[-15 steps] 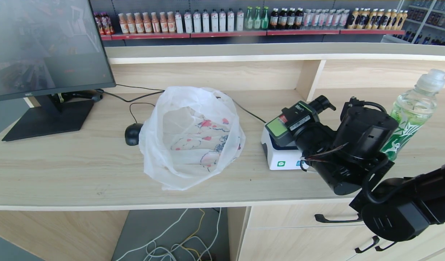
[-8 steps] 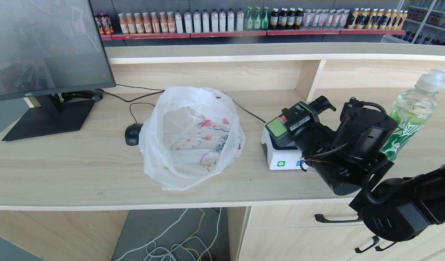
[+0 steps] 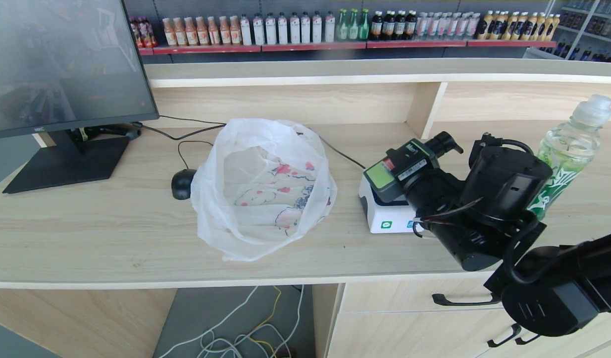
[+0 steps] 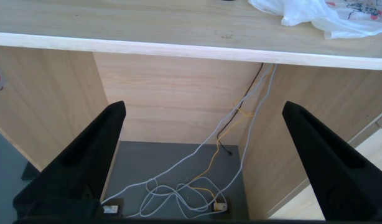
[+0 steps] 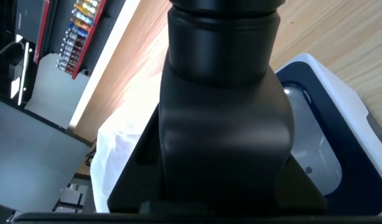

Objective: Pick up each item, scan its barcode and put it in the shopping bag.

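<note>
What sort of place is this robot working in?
Most likely a shop checkout: shelves of bottled drinks line the back, and a barcode scanner, a monitor and a plastic shopping bag sit on the wooden counter.

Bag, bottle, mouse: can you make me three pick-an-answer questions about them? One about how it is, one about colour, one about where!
1. How is the bag?
A) tied shut
B) open at the top
C) folded flat

2. What colour is the label on the bottle?
A) green
B) red
C) blue

3. Where is the mouse?
A) inside the bag
B) on top of the bottle
C) on the counter, left of the bag

Answers:
1 B, you can look down into its wide mouth.
2 A, the label is green with white marks.
3 C, it lies on the wood just left of the bag.
</note>
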Robot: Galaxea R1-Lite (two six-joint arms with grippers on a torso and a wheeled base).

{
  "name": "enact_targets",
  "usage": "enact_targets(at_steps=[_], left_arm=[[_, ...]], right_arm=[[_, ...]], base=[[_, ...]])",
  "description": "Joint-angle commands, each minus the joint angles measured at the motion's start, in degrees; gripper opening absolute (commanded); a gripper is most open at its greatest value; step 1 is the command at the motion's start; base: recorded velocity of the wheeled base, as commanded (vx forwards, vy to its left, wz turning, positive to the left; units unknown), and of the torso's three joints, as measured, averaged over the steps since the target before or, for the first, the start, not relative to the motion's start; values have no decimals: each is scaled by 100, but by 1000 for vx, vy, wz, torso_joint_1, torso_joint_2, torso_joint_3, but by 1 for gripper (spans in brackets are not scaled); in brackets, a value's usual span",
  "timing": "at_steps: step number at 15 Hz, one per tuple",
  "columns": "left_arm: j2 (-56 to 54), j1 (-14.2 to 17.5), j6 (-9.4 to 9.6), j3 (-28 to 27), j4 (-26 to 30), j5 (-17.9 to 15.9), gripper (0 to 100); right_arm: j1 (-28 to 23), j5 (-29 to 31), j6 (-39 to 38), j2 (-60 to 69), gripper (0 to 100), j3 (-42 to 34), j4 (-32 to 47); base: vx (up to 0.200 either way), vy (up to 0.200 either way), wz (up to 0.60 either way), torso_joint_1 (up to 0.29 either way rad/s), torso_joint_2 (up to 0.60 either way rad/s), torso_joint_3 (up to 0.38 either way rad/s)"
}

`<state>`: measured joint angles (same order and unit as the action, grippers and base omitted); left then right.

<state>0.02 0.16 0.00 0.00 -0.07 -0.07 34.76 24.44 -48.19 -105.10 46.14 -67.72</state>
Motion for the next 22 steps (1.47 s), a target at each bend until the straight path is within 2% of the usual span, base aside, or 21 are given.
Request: enact_targets(at_steps=[1,5,7,11,15,19,22], left_arm=[[-2,2,0,0,-1,-1,100],[-2,2,0,0,-1,-1,100],[-2,2,0,0,-1,-1,100],[-2,2,0,0,-1,-1,100],[-2,2,0,0,-1,-1,100],[-2,2,0,0,-1,-1,100],[-2,2,9,0,-1,-1,100]], right_arm=[[31,-10,99,261,0,9,-66],[93,-18,635,613,0,-97,-251],[392,-10,881,754,0,-228,-435],[655,-80,1725,806,0,-518,-760],[1139,-80,2964,815,0,-545,-1006],[1174,-352,4916,789,0,-606,-1112],[1068,-414,5715,771,0,-914,-1630]], base=[[0,0,0,0,0,0],[0,0,0,0,0,0],[0,0,0,0,0,0],[0,0,0,0,0,0],[0,0,0,0,0,0],[0,0,0,0,0,0],[0,0,0,0,0,0]])
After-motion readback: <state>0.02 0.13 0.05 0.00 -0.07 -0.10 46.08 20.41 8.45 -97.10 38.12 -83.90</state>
